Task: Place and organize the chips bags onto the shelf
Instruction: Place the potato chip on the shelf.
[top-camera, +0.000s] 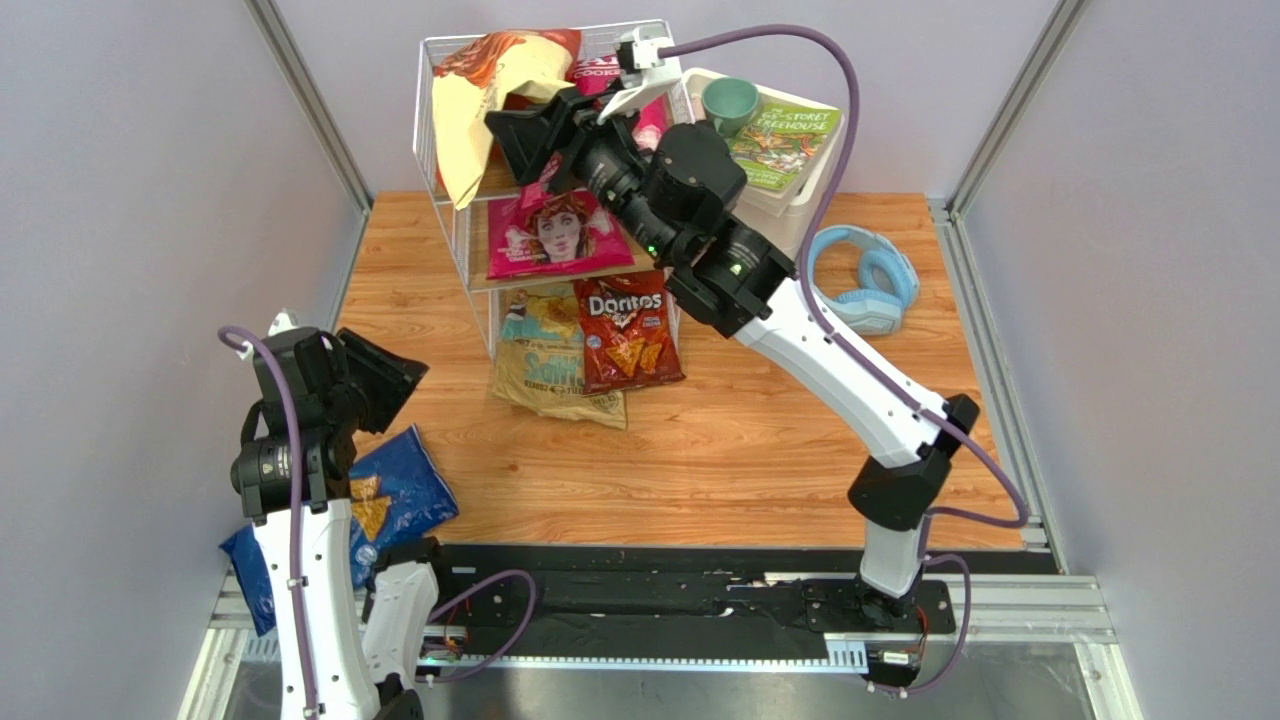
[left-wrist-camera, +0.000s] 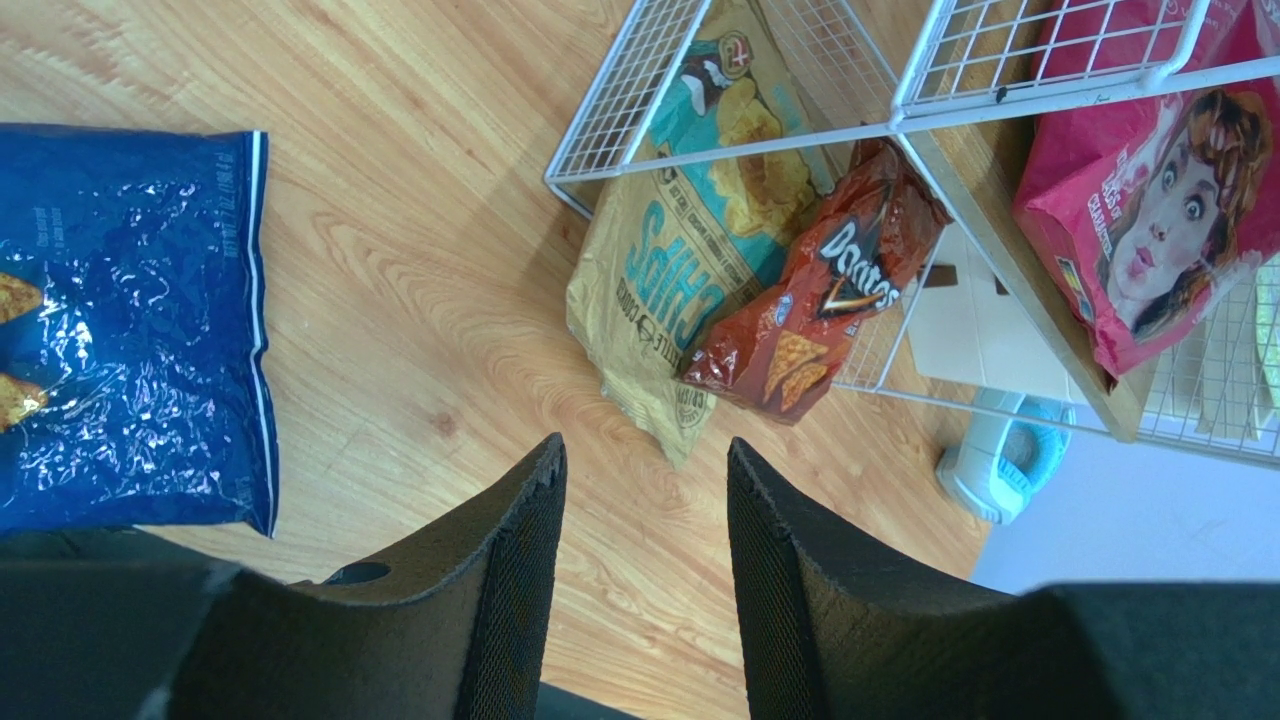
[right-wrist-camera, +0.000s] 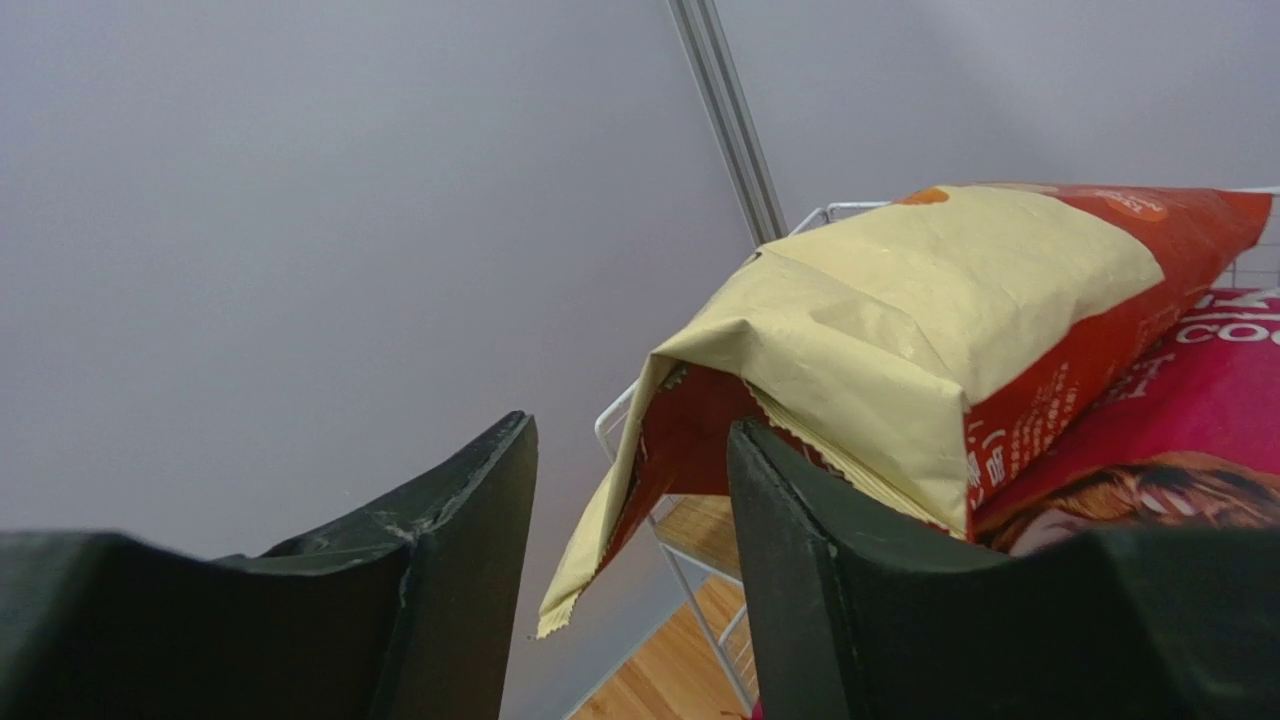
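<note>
Right arm reaches over the shelf top, right claw parted, empty (orange-and-cream bag lies there); left claw half-open, empty.

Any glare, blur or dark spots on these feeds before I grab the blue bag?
Left wrist view: white glints on the crinkled blue Doritos bag; top external view: even light, soft shadows, that bag partly hidden behind the left arm; right wrist view: orange-and-cream bag sharp, near fingers dark and featureless.
</note>
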